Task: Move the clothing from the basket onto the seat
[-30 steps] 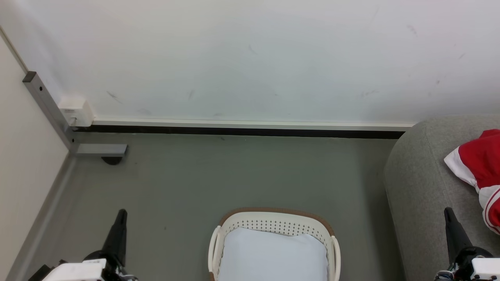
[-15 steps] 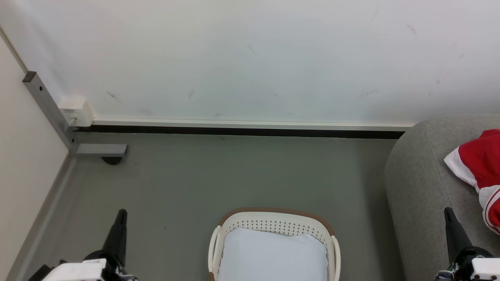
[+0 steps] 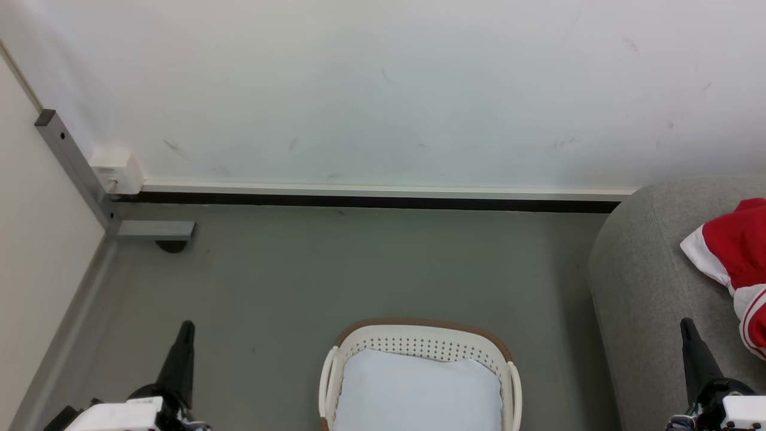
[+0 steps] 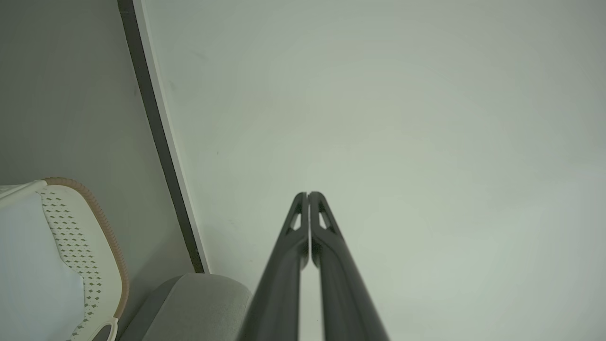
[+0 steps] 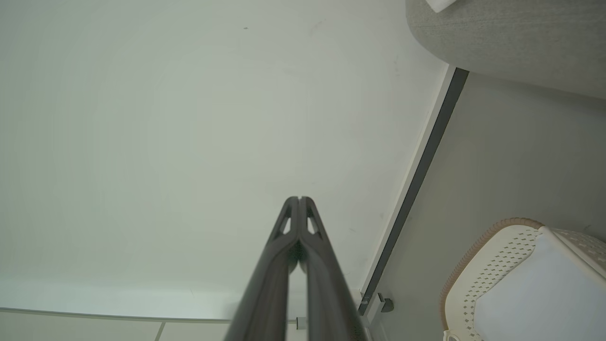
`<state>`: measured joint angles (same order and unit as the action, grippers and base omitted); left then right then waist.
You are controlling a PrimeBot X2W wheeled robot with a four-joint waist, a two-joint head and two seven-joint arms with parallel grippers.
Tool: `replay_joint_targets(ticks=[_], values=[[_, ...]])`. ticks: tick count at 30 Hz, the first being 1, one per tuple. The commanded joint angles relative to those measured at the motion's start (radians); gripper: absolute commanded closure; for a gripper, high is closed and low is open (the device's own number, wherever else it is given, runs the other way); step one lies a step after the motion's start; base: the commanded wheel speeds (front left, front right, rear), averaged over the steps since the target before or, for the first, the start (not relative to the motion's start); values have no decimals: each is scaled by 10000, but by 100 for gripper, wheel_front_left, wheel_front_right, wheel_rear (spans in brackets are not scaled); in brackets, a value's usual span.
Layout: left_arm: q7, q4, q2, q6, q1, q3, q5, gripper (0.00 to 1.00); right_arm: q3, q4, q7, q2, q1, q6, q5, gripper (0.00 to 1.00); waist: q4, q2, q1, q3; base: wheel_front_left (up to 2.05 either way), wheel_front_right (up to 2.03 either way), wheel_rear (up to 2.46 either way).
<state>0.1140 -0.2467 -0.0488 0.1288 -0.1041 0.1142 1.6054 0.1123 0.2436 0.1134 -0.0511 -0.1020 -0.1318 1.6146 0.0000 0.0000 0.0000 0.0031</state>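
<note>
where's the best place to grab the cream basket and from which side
Probably a side handle of the basket, from above: each is a thin loop standing off the wall, narrow enough to pinch. The white pad crowds the inner rim.

Left gripper [image 3: 187,327] and right gripper [image 3: 686,324] both closed, empty, tips upward, well apart

On my head camera the basket [image 3: 422,330] runs off the bottom edge, and the white pad [image 3: 419,389] covers its inside. The right edge cuts both the clothing [image 3: 730,248] and the seat [image 3: 646,281]. The left tool [image 3: 187,326] and right tool [image 3: 686,324] leave the frame at their bases, and on the wrist cameras their lower fingers blur. The label on the wall box [image 3: 116,169] is too small for me to read.
</note>
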Motion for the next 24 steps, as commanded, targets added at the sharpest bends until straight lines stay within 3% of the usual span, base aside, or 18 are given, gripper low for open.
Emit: replay_joint_targets(ticks=[1,24], values=[[40,40,-23,35,-84,23,135,100,48,22,38,5,-125,21,-24,100,0,0,0,0,0,0,0],[39,40,-23,36,-83,21,135,100,52,23,43,9,-125,21,-31,100,0,0,0,0,0,0,0]])
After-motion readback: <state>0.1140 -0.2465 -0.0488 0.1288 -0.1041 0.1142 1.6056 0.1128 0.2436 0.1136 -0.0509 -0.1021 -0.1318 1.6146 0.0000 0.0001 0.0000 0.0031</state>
